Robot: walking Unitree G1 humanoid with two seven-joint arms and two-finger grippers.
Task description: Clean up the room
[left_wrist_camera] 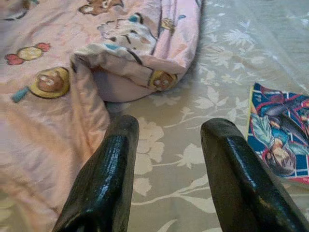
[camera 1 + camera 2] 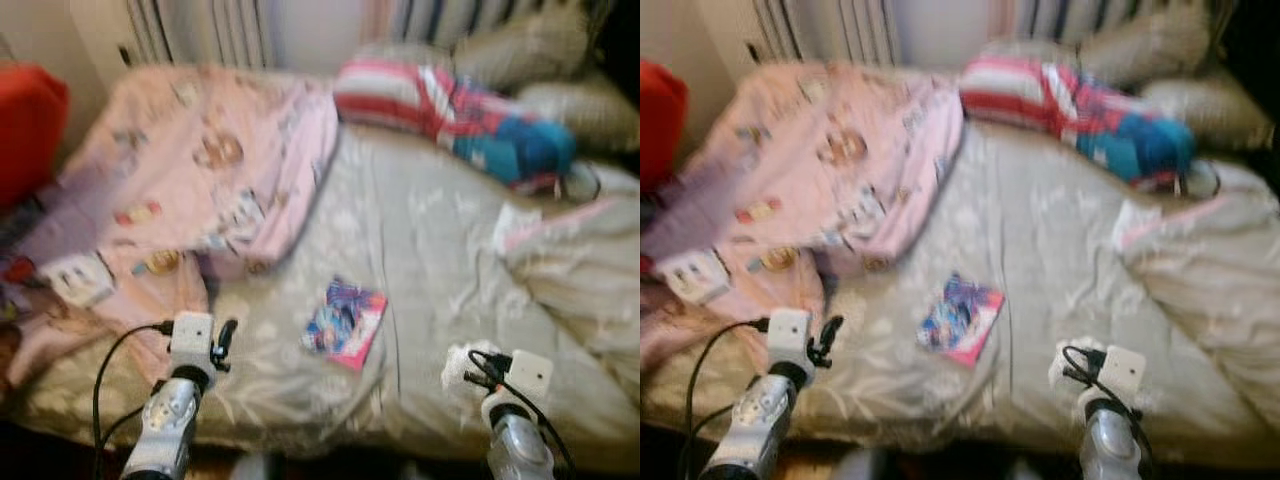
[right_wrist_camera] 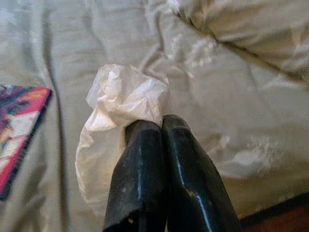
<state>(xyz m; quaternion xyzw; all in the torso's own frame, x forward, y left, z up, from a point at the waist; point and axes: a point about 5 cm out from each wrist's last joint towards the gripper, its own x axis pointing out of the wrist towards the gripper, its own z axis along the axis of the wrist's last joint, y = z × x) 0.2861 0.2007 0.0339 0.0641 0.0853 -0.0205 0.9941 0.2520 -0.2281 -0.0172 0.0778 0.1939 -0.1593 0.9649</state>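
Observation:
A bed with a grey floral cover [image 2: 420,250] lies before me. My right gripper [image 3: 159,126] is shut on a crumpled white tissue [image 3: 123,104], held just above the bed's near right part; the tissue [image 2: 458,366] shows by the wrist in the left eye view. My left gripper [image 1: 166,128] is open over the near left of the bed, nothing between its fingers. A colourful comic book [image 2: 345,322] lies flat between the two arms, also seen as a book [image 1: 280,137] beside the left fingers. A pink patterned blanket [image 2: 200,170] is bunched at the left.
A striped red, white and blue garment [image 2: 450,110] lies at the head of the bed by grey pillows [image 2: 520,45]. A crumpled grey duvet [image 2: 580,270] is heaped at the right. Something red [image 2: 28,125] stands at the far left.

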